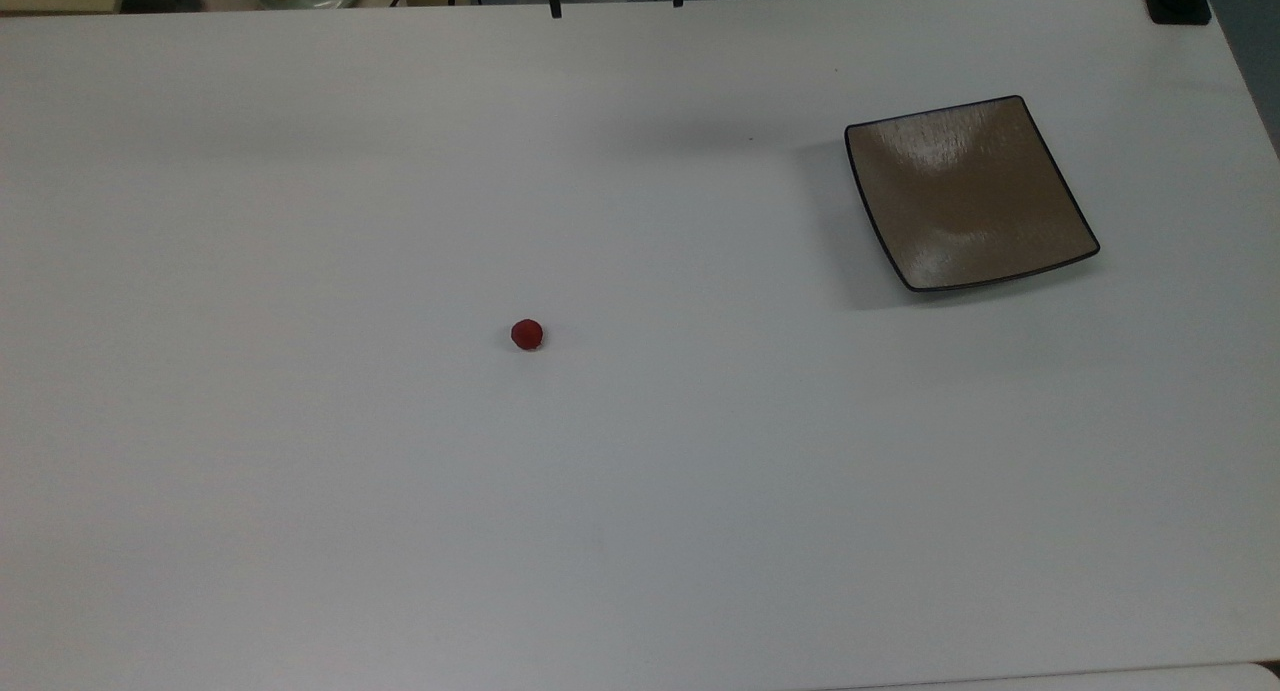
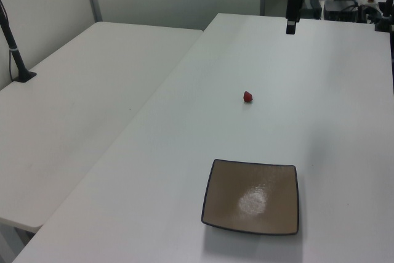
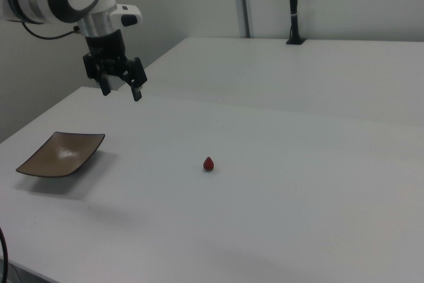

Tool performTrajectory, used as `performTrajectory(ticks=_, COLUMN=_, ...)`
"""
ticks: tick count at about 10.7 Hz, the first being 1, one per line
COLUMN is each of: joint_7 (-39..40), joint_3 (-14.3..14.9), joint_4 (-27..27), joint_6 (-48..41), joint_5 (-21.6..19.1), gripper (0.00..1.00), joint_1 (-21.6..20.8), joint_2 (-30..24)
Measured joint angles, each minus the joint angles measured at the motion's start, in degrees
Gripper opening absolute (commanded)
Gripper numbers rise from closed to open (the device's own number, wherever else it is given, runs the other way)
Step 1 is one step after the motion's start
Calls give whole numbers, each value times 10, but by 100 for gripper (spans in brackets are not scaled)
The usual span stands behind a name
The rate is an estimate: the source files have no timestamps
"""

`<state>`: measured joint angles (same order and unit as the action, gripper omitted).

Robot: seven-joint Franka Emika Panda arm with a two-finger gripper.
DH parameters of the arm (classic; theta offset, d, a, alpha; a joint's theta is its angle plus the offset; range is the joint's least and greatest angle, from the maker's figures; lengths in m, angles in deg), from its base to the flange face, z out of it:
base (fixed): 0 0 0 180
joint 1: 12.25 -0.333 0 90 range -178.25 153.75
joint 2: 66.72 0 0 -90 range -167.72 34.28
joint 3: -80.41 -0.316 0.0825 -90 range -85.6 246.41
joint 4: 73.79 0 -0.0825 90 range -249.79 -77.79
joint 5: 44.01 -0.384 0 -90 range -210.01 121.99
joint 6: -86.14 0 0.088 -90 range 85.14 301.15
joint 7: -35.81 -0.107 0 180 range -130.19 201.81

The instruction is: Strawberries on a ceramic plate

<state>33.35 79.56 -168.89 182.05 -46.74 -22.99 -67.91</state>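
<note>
The strawberry (image 1: 527,334) lies alone on the white table (image 1: 300,491), a little left of centre in the top view, well apart from the ceramic plate (image 1: 968,193), which sits toward 2 o'clock from it. The plate is bare. In the right view the gripper (image 3: 120,86) hangs high above the table with its fingers spread wide and nothing between them — the step in hand, as I judge it, is the reach for the berry.

To do it well, the arm should travel over the berry first and only then descend, keeping the fingers wide until they straddle it. The berry is tiny and rounded, so it will likely roll if one finger touches before the other; closing centred and low, near the table, seems safest. A gentle squeeze should be enough.

Several things are hard to make out. The berry's green cap does not show clearly, so which way it points is uncertain. In the top view the fingertips (image 1: 555,9) poke in at 12 o'clock, the rest cut off by the frame. In the left view the gripper (image 2: 291,26) is seen edge-on, its opening unreadable there.
</note>
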Motion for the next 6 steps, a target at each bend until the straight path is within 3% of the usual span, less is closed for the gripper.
performTrajectory(ticks=6, joint_7=0, joint_3=-1, joint_4=-1, joint_6=5, joint_5=0, gripper=100, joint_1=-2, joint_2=5)
